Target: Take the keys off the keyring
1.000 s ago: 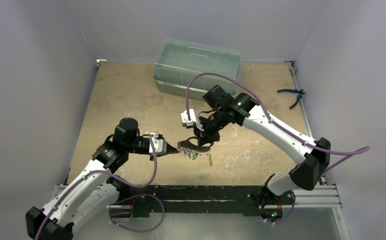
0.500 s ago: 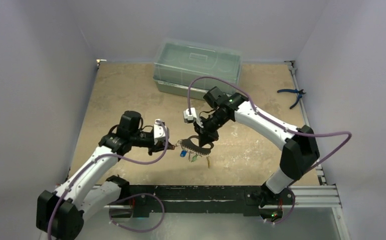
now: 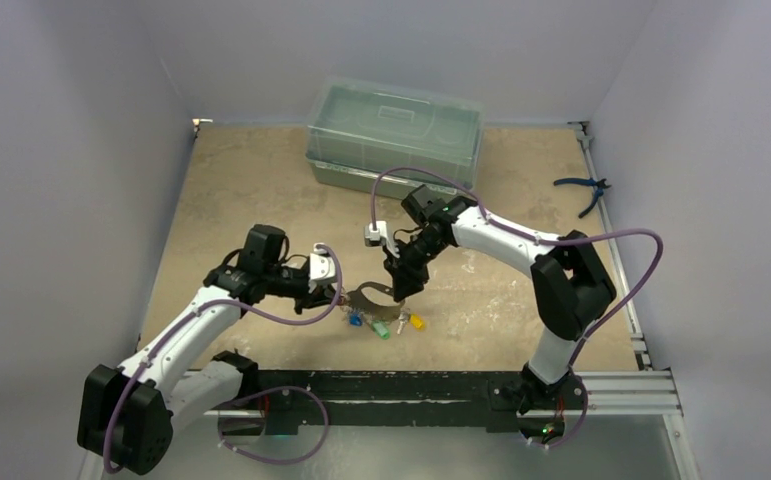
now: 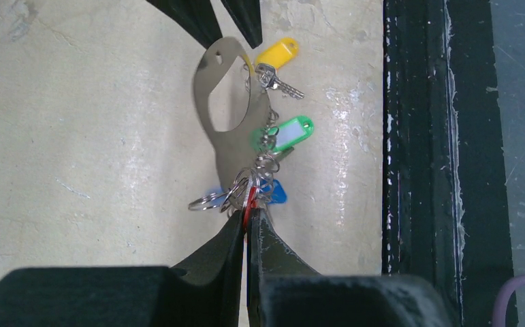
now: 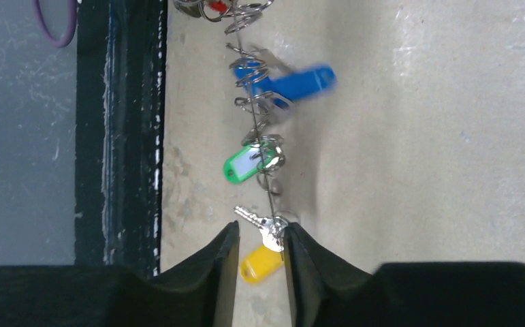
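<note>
As the top camera has it: both arms meet low in the middle of the frame. The keyring [image 3: 365, 294] spans from the left gripper [image 3: 334, 300] to the right gripper [image 3: 400, 290], and the keys [image 3: 382, 328] are spread just below it. Only this view takes in the clear box [image 3: 393, 135] at the top of the table [image 3: 261, 180] and the pliers [image 3: 583, 190] near the right edge.
Left wrist view: we see the strap [image 4: 201, 85] flat-on, a grey loop with an oval opening rising up the middle of the frame. The yellow tag [image 4: 278, 52], green tag [image 4: 283, 134] and blue tag [image 4: 274, 193] fan out towards the right.
Right wrist view: the same strap shows edge-on (a mere thin line), with rings [image 5: 248, 70] strung along it. The yellow tag sits lowest, between the fingers.
Hard to make out: a red sliver [image 4: 247, 204] sits at the left fingertips, and we cannot tell whether it is a key or a tag. The blue tag is half hidden behind rings in one wrist view and blurred in the other. From above the jaws are too small to read.
Left jaws: closed, pinching the red sliver at the strap's lower end.
Right jaws: parted a little, the gap wider than the strap. The strap's far end lies in that gap, and we cannot tell whether it touches a finger.
</note>
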Robot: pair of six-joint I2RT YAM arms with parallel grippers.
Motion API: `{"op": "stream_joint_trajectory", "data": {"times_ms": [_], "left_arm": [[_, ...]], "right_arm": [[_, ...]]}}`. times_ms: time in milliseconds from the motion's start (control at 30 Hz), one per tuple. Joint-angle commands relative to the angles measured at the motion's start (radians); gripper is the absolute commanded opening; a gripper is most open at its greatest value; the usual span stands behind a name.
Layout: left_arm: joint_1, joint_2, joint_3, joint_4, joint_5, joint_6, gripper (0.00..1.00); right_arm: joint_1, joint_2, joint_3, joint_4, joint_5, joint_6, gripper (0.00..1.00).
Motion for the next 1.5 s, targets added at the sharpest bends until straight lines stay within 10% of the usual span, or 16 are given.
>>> {"op": "stream_joint_trajectory", "data": {"times_ms": [0,933,1467], "left_arm": [[0.007,0.002,-0.001,0.028,0.016,0.041,0.00],[-0.036,0.020,0.331,-0.538,-0.178,1.513,0.00],[-0.093,0.035,0.499,-0.576,-0.158,1.329,0.00]], "right_arm": [[-0.006,-0.037,-0.035,0.134,-0.051,0.083,0.43],[-0.019,0.036,0.219,0.229,-0.261,0.080,0.56],[0.055,-0.095,0.189,0.292,-0.241,0.159,0.53]]}}
